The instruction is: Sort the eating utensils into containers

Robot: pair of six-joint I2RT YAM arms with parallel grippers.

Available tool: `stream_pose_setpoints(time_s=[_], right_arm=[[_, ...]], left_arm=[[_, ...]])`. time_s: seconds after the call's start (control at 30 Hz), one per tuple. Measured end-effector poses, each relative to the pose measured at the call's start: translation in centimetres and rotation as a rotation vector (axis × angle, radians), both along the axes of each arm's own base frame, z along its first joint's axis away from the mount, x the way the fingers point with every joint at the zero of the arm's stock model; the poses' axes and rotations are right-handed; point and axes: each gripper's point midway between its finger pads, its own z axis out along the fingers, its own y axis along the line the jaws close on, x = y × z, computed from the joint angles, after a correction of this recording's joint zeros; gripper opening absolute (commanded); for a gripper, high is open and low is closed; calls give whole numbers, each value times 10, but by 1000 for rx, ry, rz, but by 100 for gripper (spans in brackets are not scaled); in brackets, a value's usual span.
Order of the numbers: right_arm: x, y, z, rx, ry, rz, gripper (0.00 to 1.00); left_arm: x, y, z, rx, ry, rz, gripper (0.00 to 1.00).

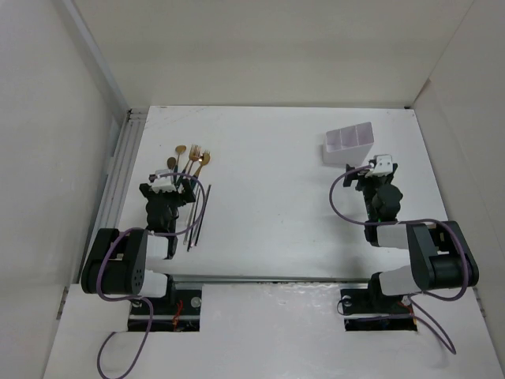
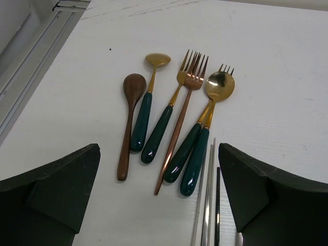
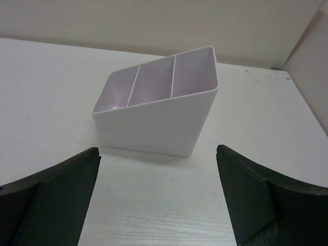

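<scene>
The eating utensils (image 1: 192,158) lie fanned out on the white table, just beyond my left gripper (image 1: 167,186). In the left wrist view there is a brown wooden spoon (image 2: 128,123), a small gold spoon (image 2: 146,110) and a gold fork (image 2: 163,128), both green-handled, a copper fork (image 2: 179,128), and a gold spoon (image 2: 219,86) lying over another fork. Silver and dark chopsticks (image 2: 209,205) run beside the right finger. The left gripper (image 2: 159,169) is open above the handle ends, holding nothing. The white divided container (image 3: 154,123) stands just ahead of my open, empty right gripper (image 3: 158,169).
A metal rail (image 1: 118,174) runs along the table's left edge, and white walls close in the table on three sides. Purple cables (image 1: 338,201) loop from both arms. The container (image 1: 347,144) sits at the far right of the table.
</scene>
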Motion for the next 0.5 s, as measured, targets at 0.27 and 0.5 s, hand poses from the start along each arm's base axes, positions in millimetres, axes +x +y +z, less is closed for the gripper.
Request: stream_pose_setpoints(time_s=[0.27, 0.5], right_arm=[[11, 8, 55, -38, 17, 9, 100], [2, 32, 254, -235, -216, -33, 100]], left_arm=[[-1, -4, 1, 18, -2, -25, 100], [55, -36, 142, 146, -102, -183, 100]])
